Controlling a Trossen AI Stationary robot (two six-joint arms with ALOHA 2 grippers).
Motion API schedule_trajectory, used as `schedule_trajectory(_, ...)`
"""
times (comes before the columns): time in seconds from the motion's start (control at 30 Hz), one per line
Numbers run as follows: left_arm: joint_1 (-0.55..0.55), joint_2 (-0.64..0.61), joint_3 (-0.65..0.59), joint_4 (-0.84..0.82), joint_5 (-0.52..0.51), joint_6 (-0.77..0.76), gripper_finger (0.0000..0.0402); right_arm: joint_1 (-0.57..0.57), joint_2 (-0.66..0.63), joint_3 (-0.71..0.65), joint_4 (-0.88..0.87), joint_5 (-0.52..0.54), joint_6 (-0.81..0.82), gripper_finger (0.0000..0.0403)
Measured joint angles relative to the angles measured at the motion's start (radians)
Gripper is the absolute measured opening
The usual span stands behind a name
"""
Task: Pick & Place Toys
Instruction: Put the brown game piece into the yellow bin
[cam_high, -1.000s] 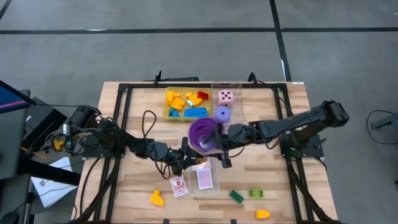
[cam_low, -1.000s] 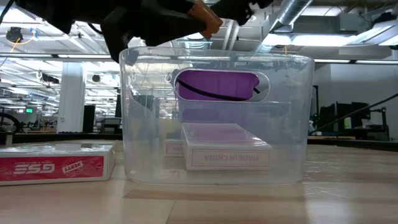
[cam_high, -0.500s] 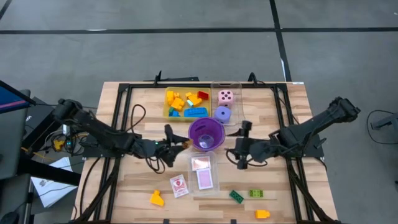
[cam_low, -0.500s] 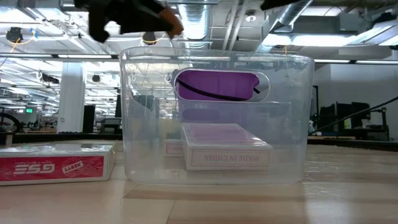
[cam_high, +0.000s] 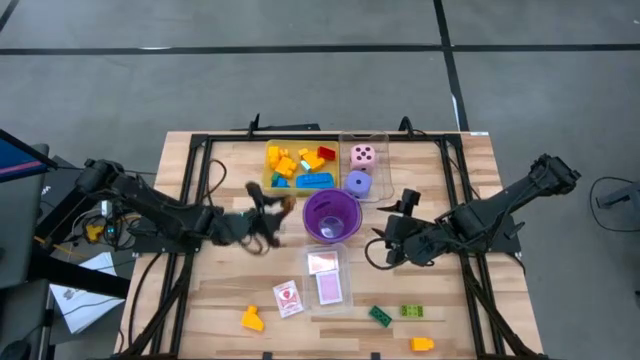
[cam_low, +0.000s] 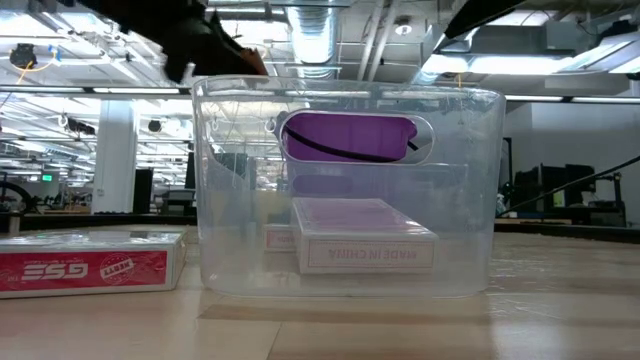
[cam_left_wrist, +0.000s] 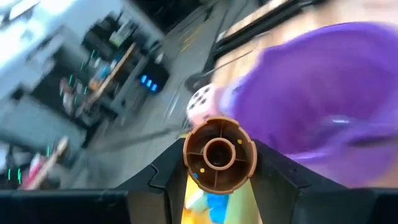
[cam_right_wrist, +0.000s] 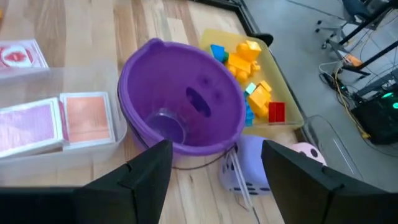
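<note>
Wooden surface (cam_high: 220, 300) below me. My left end effector (cam_high: 268, 212) grips an orange piece (cam_left_wrist: 219, 154) beside the cup (cam_high: 332, 216). My right end effector (cam_high: 392, 243) hangs open, cards (cam_high: 326, 278) nearby.

Wood surface (cam_high: 220, 290) carries: yellow tray (cam_high: 297, 187) & clear tray (cam_high: 376, 140) at back, purple cup (cam_high: 332, 216) mid, clear card tray (cam_high: 328, 302), red-white card box (cam_high: 287, 299), loose bricks: yellow (cam_high: 252, 319), green (cam_high: 380, 316).

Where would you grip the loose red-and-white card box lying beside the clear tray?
The red-and-white card box lies flat on the table, clear of the clear tray. Probably best to come straight down and pinch across its two long edges: the flat face offers no hold, and the narrower span likely suits the fingers.
</note>
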Motion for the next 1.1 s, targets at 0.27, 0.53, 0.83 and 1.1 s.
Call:
schedule_trajectory(0.27,0.363,-0.020,0.000,-0.004,0.346,-0.093,0.0136,0.002,0.000,0.000,-0.074,0.044,0.052,0.0240)
schedule_trajectory(0.53,0.763,0.026,0.000,0.018,0.767,-0.264,0.0136,0.002,0.000,0.000,-0.095,0.047,0.071,0.0240)
schedule_trajectory(0.83,0.875,0.281,0.000,0.209,0.873,-0.317,0.0136,-0.014,0.001,0.000,-0.097,0.048,0.071,0.0240)
schedule_trajectory(1.1,0.922,0.405,0.002,0.290,0.873,-0.325,0.0136,-0.013,0.001,0.000,-0.096,0.048,0.071,0.0240)
